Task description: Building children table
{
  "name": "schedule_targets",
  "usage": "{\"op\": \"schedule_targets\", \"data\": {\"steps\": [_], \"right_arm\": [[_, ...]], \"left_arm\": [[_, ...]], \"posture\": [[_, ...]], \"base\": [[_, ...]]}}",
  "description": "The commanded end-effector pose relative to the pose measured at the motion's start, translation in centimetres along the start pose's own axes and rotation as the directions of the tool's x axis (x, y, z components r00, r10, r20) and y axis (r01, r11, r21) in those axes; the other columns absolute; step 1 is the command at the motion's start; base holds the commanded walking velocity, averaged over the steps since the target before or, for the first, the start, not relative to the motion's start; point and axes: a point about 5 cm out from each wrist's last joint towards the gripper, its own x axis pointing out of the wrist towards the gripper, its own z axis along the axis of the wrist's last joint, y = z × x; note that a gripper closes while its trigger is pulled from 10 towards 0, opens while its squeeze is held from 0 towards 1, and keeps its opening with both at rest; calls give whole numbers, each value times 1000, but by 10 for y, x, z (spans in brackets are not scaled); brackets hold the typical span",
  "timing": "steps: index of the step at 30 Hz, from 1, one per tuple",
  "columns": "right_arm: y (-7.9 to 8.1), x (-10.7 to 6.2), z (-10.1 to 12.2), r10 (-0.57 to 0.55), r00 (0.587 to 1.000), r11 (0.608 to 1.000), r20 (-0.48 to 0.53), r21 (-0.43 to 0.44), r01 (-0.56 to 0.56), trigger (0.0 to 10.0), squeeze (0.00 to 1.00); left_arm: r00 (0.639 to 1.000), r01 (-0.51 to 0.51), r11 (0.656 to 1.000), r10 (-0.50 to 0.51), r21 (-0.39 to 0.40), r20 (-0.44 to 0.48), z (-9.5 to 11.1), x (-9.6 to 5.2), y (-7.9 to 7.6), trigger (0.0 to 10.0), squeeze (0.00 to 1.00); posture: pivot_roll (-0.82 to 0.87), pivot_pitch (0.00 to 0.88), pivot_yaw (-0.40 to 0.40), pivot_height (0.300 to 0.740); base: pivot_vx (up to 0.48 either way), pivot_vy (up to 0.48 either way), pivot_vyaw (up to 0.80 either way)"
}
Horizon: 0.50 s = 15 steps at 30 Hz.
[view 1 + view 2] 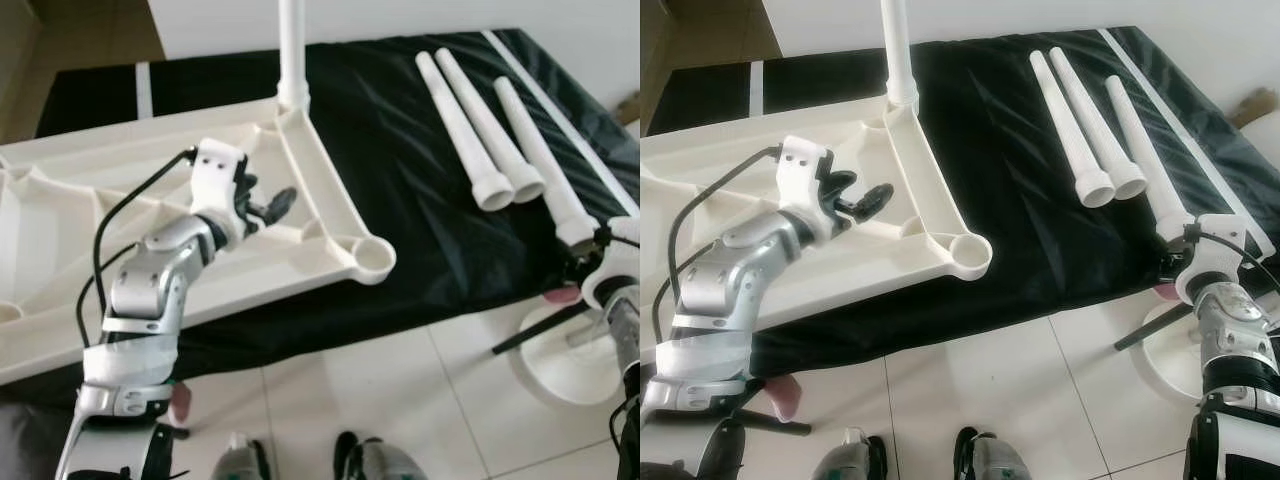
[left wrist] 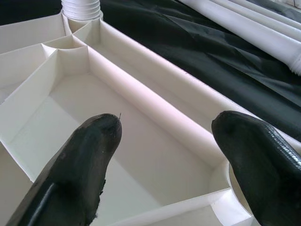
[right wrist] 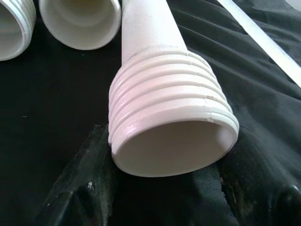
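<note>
A white children's table top lies upside down on a black cloth, ribbed underside up. One white leg stands upright in its far corner socket. The near corner socket is empty. My left gripper hovers open over the ribbed underside, nothing between its fingers. Two loose legs lie side by side on the cloth to the right. A third leg lies beside them, and my right gripper is at its threaded end, a finger on each side.
The cloth's front edge hangs over a white tiled floor. A white round base with a dark rod stands on the floor at the right. My feet are at the bottom. A white strip runs along the cloth's right side.
</note>
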Motion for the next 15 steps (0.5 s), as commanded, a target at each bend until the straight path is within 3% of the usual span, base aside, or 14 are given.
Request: {"op": "schedule_targets", "data": {"steps": [1,9,15], "right_arm": [[1,-3,-7,23,999,1000,-28,-19,-24,10000,0],[13,-1,-3,139,990,989,-12,-47,-140,10000,0],[13,1,5,141,990,988,18,-61,-140,10000,0]], "left_arm": [[1000,0,1000,0,-7,-14,-3,-2,-1,10000,0],[1000,1,1000,-1,-9,-9,-2,1,0,10000,0],[1000,4,1000,-4,-8,-6,-2,2,-1,10000,0]], "posture": [[18,194,-59,740],[14,188,-60,740],[16,181,-62,740]], "base": [[0,0,0],[0,0,0],[0,0,0]]}}
